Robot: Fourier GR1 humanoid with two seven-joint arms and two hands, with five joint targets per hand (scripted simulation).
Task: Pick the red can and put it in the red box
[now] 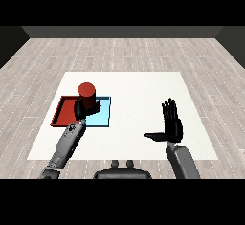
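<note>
- Head view, above the left hand's [85, 108] fingers [97, 106]: the red can [86, 90] stands upright, its lower part wrapped by those curled fingers, so the left hand is clamped on the can.
- Beneath the fingers: the seam between the red tray [61, 110] and the light blue tray [104, 118]. Whether the can is lifted or resting I cannot tell.
- Right hand [172, 126]: well apart from the can on the white worktop [139, 90], palm upright, fingers straight and spread, thumb out, holding nothing.
- Risk, as a judgement: letting go here could land the can on the shared rim or in the blue tray; the cause would be the hand sitting too near the seam, not far enough over the red tray.
- Can appearance: plain dark-red cylinder, flat top, no label legible.
</note>
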